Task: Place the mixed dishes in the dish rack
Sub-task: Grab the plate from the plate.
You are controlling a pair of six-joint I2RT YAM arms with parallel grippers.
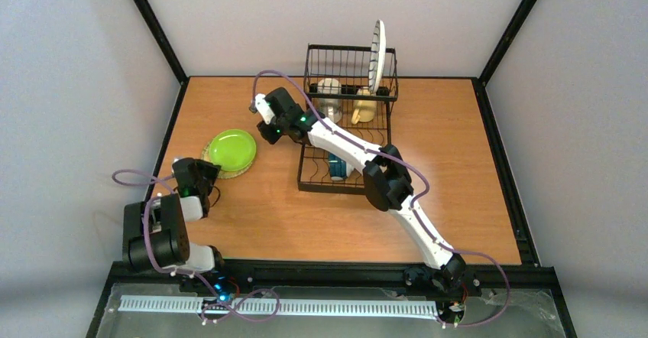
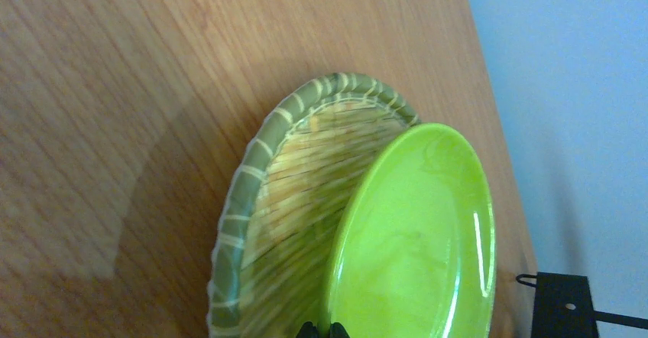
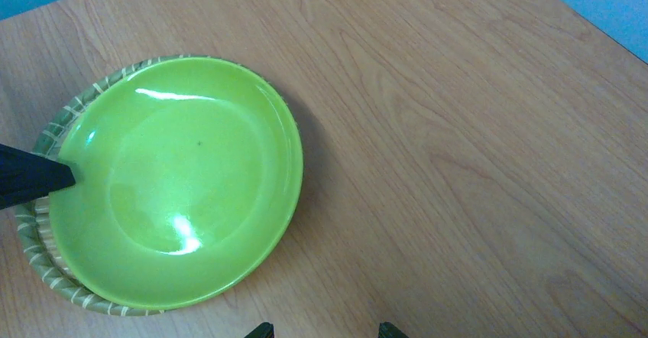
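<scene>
The lime-green plate (image 1: 233, 149) lies tilted on the tan woven plate (image 1: 216, 173) at the table's left. My left gripper (image 1: 205, 177) is shut on the lime plate's near rim (image 2: 413, 238); its fingertips (image 2: 309, 330) pinch the edge and hold it off the tan plate (image 2: 252, 200). My right gripper (image 1: 265, 129) is open and empty, above bare table just right of the lime plate (image 3: 176, 177). The black dish rack (image 1: 382, 128) holds the striped plate (image 1: 377, 56) upright, a cream mug (image 1: 330, 88), a yellow mug (image 1: 365, 107) and a teal-and-white cup (image 1: 337, 167). The cream bowl is not seen.
The right arm (image 1: 359, 158) stretches across the rack's near left part. The table's left edge (image 1: 170, 135) and black frame lie close beside the plates. A corner of the rack (image 2: 562, 307) shows past the lime plate in the left wrist view.
</scene>
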